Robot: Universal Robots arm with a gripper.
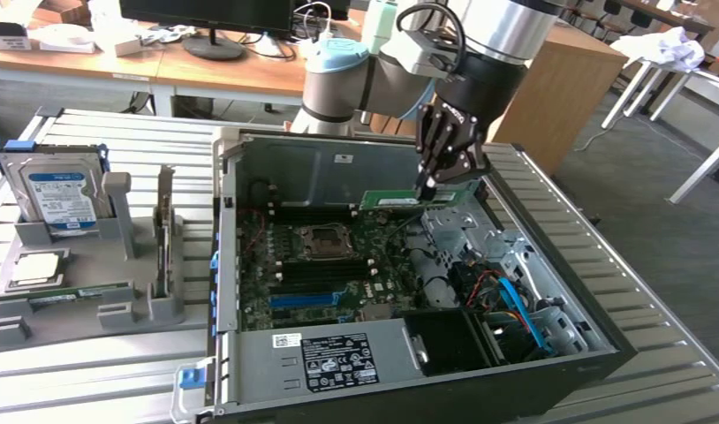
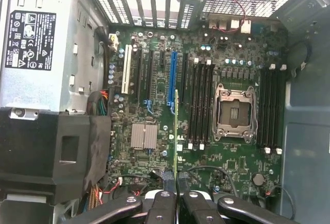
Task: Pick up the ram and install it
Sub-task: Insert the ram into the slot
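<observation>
The pick-up is done. The tool (image 1: 432, 187) is pressed together on the ram (image 1: 395, 200) and pinches it by its upper edge, near the middle of its length. The ram hangs clear above the motherboard (image 1: 318, 269) inside the open computer case (image 1: 336, 362), which stands on the slatted metal surface (image 1: 101, 380). In the wrist view the tool (image 2: 176, 197) shows both fingers closed flat against the thin green stick (image 2: 176, 123).

The seating is left to do. The ram touches no slot, and the black memory slots (image 2: 198, 105) beside the processor socket (image 2: 234, 112) look vacant. I judge the task roughly half done: carried over the board, not yet lowered or pressed home.

In the exterior view the ram's long axis lies about level, running from 9 o'clock to 3 o'clock. The tool sits near the middle and one end points to 9 o'clock, toward the case's rear wall. The stick stands on edge, its flat face with a pale label turned to that camera. In the wrist view it shows edge-on, its length parallel with the memory slots, so its heading already looks matched to them.
</observation>
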